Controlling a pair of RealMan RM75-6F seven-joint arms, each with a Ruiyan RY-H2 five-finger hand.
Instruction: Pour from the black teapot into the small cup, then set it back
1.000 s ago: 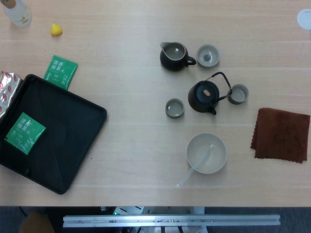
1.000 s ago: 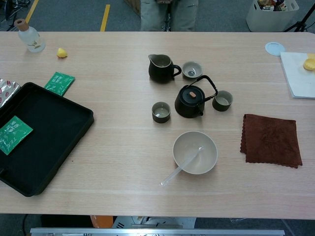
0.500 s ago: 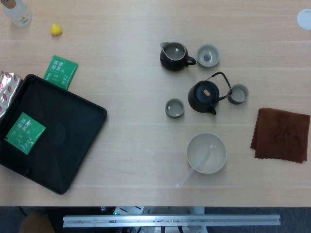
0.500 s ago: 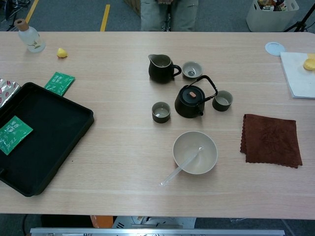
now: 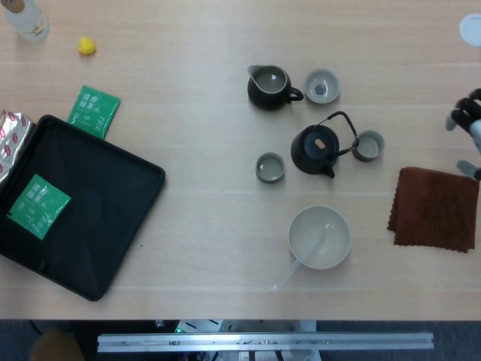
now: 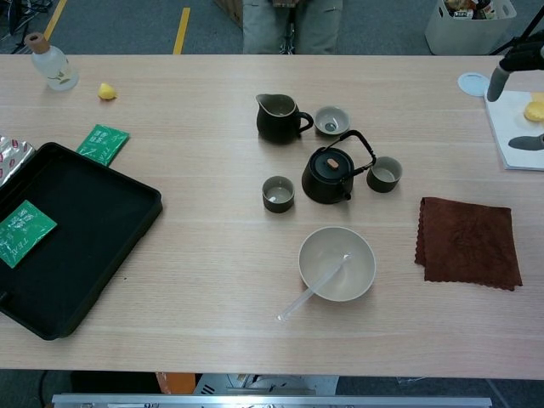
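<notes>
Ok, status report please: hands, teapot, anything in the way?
Right robot hand at table edge, holding nothing. Left unseen. Black teapot untouched. Path clear.

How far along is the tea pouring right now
Nothing looks done yet. The black teapot sits untouched on the table, among the small cups. The right hand shows at the right edge of both views, holding nothing, fingers apart. The left hand is not in view. Gripping, pouring and setting the teapot back all remain.
</notes>
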